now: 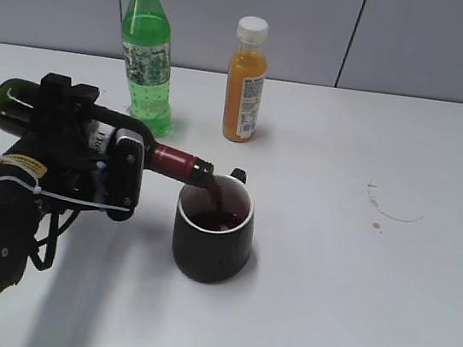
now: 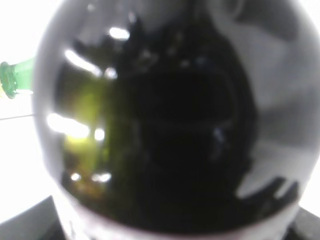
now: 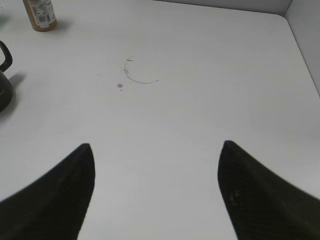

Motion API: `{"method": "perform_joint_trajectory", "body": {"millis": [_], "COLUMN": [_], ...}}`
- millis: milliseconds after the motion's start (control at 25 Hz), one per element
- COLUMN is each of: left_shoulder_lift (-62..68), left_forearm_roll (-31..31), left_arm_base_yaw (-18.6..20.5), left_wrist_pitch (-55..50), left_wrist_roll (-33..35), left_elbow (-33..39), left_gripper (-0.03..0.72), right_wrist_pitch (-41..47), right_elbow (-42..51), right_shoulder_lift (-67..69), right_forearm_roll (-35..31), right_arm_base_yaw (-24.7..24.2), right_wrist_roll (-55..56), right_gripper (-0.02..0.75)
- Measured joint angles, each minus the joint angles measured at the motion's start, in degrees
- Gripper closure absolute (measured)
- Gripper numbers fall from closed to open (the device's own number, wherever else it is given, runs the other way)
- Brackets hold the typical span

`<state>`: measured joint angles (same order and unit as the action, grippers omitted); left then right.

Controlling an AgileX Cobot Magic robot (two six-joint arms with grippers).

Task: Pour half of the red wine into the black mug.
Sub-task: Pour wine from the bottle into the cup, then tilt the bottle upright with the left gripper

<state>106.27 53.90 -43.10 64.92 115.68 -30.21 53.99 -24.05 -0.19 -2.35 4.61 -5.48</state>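
Observation:
My left gripper (image 1: 102, 145) is shut on the dark green wine bottle (image 1: 15, 104), which it holds lying almost level with the neck pointing right. The mouth of the bottle is over the rim of the black mug (image 1: 211, 248), and red wine (image 1: 213, 197) runs from it into a dark pool inside. In the left wrist view the bottle's base (image 2: 165, 130) fills the frame, blurred. My right gripper (image 3: 156, 145) hangs open over bare table with nothing between its fingers. It does not show in the exterior view. The mug's side and handle (image 3: 4, 75) show at the left edge of the right wrist view.
A bright green plastic bottle (image 1: 149, 54) and an orange juice bottle (image 1: 246, 81) stand behind the mug near the back wall. A faint pink ring stain with drops (image 1: 390, 211) marks the white table to the right. The table's far right corner meets the wall (image 3: 300, 30).

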Motion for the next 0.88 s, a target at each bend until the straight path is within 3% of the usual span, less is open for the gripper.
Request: {"method": "perform_joint_trajectory", "body": {"millis": [880], "left_shoulder_lift": [0.0], "left_forearm_roll": [0.0], "left_arm_base_yaw": [0.4], "left_wrist_pitch": [0.1], "left_wrist_roll": [2.6], "left_elbow": [-0.2], "left_gripper": [0.156], "right_wrist_pitch": [0.0], "right_elbow": [0.0], "right_shoulder_lift": [0.0], "right_forearm_roll": [0.0], "right_arm_base_yaw": [0.0], "right_wrist_roll": [0.0], "right_gripper": [0.164]}}
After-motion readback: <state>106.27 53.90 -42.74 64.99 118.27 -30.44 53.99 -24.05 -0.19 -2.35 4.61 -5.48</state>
